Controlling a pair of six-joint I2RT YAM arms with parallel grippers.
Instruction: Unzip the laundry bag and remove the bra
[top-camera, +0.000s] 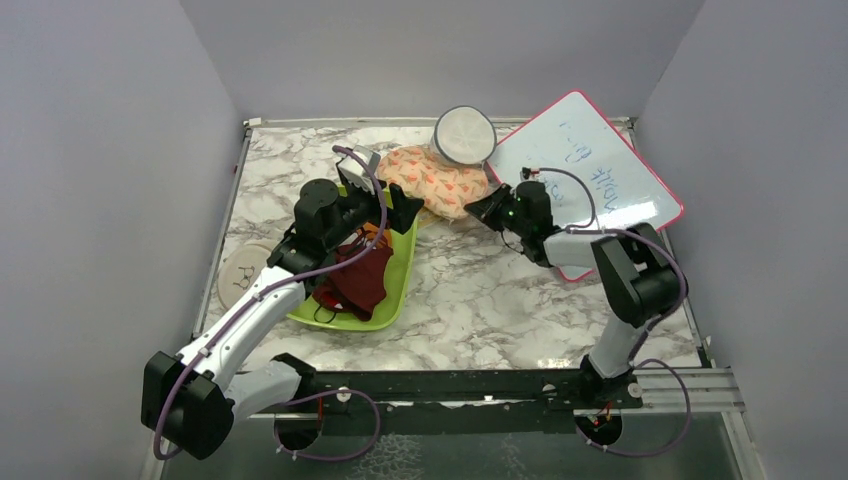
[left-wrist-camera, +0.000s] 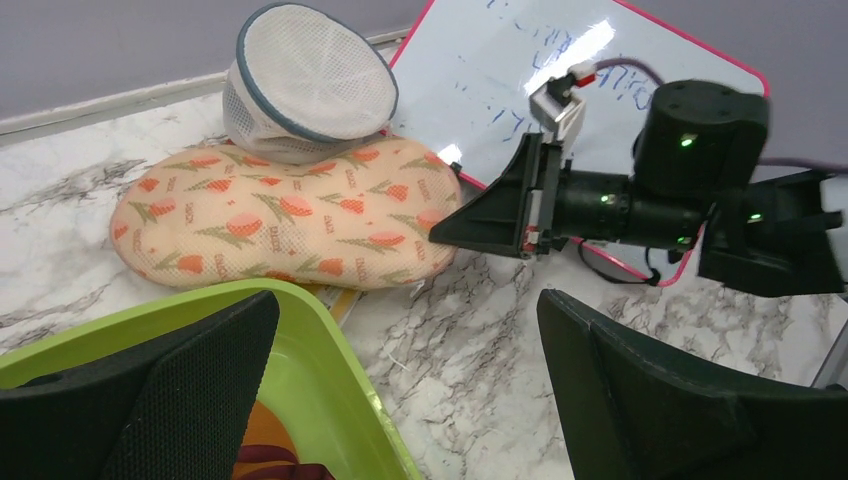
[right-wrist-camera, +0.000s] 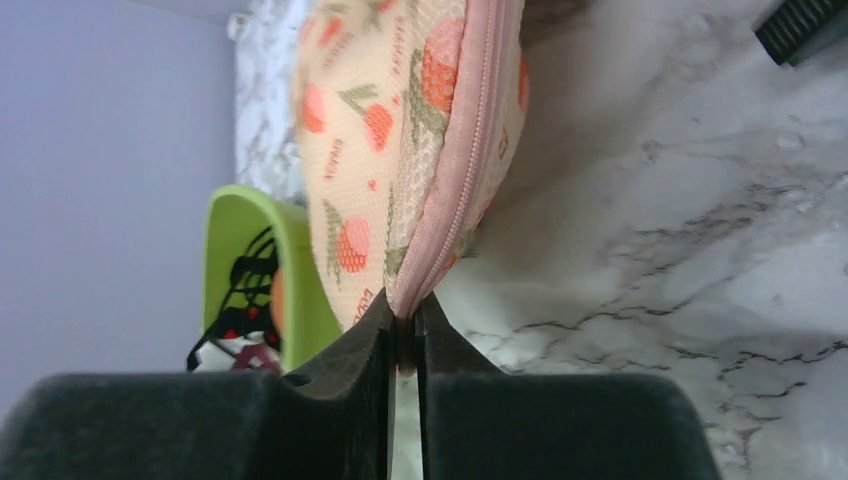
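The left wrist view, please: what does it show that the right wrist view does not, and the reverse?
Only the left wrist: the whiteboard and a round mesh disc resting against the laundry bag. Only the right wrist: the bag's zipper pinched by the right gripper. Both: the bag, the green tray and the marble table.

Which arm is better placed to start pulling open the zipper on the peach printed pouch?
Right. The right end effector pinches the zippered edge of the peach printed fabric pouch; the left end effector hangs open over the lime-green plastic tray, clear of the pouch.
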